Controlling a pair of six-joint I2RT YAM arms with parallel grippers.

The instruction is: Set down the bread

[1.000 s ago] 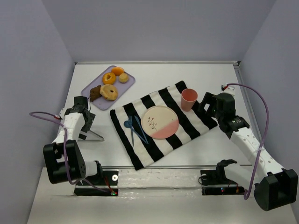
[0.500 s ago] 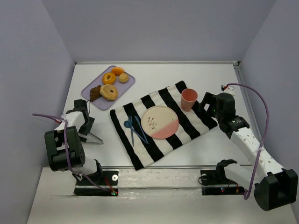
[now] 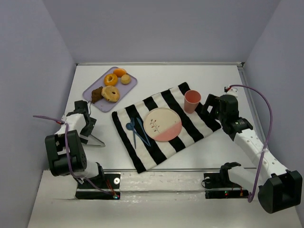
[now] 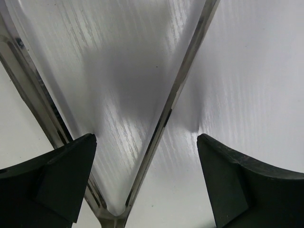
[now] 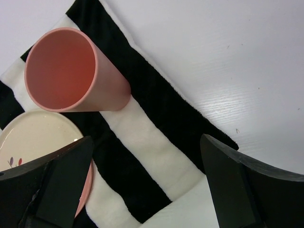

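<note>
Nothing placed yet: bread sits on the tray, plate bare; left tool hangs spread over the tongs; right tool spread too

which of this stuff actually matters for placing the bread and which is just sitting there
For the job: breads on the purple tray; metal tongs by the left arm; plate, the likely target.

Just lying about: pink cup; blue cutlery; striped cloth under the plate.
</note>
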